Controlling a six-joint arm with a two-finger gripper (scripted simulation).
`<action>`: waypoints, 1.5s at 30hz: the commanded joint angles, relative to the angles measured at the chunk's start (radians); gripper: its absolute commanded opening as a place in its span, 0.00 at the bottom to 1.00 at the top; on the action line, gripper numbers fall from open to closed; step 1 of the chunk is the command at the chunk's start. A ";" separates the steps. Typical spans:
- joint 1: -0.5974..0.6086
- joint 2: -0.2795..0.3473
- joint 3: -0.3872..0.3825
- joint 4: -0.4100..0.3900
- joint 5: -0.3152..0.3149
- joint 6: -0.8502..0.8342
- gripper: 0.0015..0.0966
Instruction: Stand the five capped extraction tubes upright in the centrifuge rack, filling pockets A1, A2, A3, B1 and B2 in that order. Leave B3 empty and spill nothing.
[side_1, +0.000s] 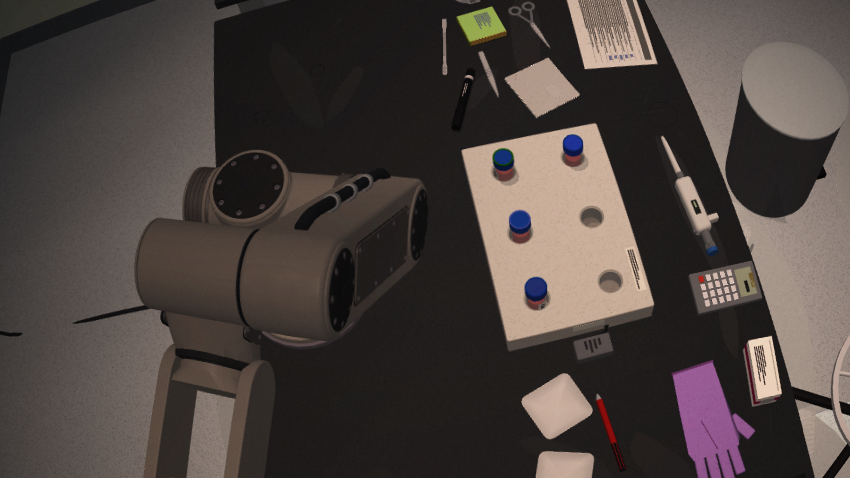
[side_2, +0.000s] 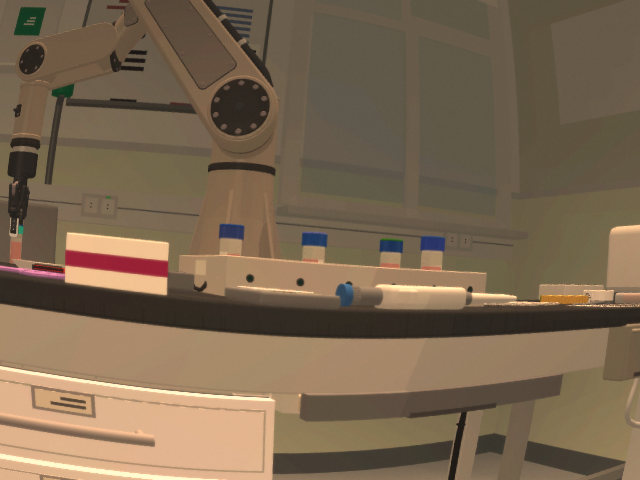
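Note:
The fifth capped tube (side_2: 16,243), teal-capped with pink contents, stands upright at the far left end of the bench, out of the side camera's view. The white rack (side_1: 556,232) holds tubes in four pockets: three along its left column (side_1: 503,162) (side_1: 519,225) (side_1: 535,292) and one at the top of the right column (side_1: 573,148). The other two right-column pockets (side_1: 591,217) (side_1: 610,281) are empty. One racked tube has a green-rimmed cap, the rest are blue. My gripper (side_2: 16,227) hangs straight down over the lone tube's cap, well left of the rack, open and holding nothing.
The arm's base (side_2: 235,206) rises behind the rack. In front of the rack lie a pipette (side_1: 689,199) and a calculator (side_1: 725,286). A red-striped box (side_2: 117,263), purple glove (side_1: 710,422), red pencil (side_1: 610,431) and white pads (side_1: 556,405) sit toward the lone tube's end.

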 commanded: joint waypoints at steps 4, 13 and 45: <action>0.000 -0.001 -0.001 0.000 0.000 0.000 0.55; 0.000 -0.001 -0.001 0.000 0.000 0.000 0.47; 0.000 0.000 0.000 0.000 0.000 0.000 0.13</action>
